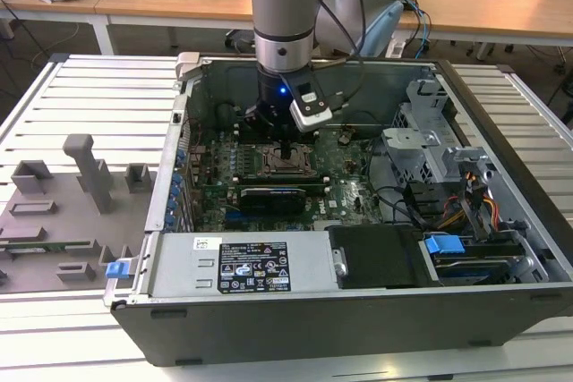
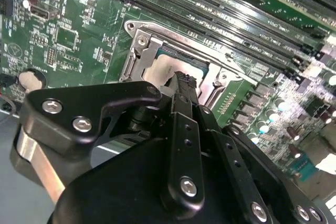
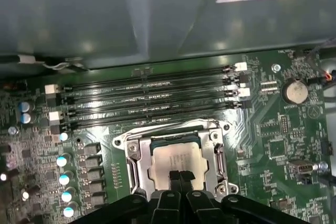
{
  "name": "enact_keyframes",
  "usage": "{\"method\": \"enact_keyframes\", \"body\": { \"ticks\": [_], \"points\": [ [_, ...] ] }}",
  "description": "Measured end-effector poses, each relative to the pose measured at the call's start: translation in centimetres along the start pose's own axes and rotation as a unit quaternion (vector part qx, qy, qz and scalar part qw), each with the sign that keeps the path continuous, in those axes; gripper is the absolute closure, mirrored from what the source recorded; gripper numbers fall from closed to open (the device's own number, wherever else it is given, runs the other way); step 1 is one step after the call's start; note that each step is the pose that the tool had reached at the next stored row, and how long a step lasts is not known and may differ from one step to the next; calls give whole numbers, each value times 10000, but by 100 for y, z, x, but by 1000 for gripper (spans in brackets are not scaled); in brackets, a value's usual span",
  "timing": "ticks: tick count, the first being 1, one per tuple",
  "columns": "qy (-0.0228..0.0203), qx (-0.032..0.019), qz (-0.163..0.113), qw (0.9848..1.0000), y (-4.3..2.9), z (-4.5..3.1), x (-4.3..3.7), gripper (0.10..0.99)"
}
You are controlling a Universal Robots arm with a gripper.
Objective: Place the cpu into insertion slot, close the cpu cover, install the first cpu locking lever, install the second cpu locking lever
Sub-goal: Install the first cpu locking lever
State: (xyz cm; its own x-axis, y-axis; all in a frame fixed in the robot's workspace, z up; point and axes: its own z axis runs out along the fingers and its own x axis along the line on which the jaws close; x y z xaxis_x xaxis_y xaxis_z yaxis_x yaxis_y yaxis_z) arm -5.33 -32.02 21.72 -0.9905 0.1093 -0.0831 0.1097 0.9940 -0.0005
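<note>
1. the cpu (image 3: 176, 159) is seen seated in the insertion slot (image 3: 137, 156) on the green motherboard (image 3: 273, 124), inside the open computer case (image 1: 376, 319) lying on the slatted table (image 1: 89, 96).
2. the arm is seen in the exterior view reaching straight down into the case, with the gripper (image 1: 285, 148) directly over the socket.
3. the cpu cover (image 3: 218, 153) is seen as a grey metal frame lying around the chip, whose tan face shows through the window; whether the frame is fully pressed down cannot be told.
4. in both wrist views the gripper's jaws are seen brought together, tips side by side with nothing held between them, poised at the near edge of the chip; contact cannot be confirmed.
5. the chip is judged light, stiff and thin, and fragile where its contacts meet the socket; it is best held by opposite edges only, never pressed on its face.
6. the cover is judged thin, springy sheet metal, best pushed at its free rim.
</note>
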Motion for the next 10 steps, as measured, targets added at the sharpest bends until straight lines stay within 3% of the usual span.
{"method": "enact_keyframes", "body": {
  "ticks": [4, 10],
  "points": [
    [0, -9, -115, 9999, -1, -1, 0, 980],
    [-3, 21, -118, 9999, -1, -169, -15, 980]
  ]
}}
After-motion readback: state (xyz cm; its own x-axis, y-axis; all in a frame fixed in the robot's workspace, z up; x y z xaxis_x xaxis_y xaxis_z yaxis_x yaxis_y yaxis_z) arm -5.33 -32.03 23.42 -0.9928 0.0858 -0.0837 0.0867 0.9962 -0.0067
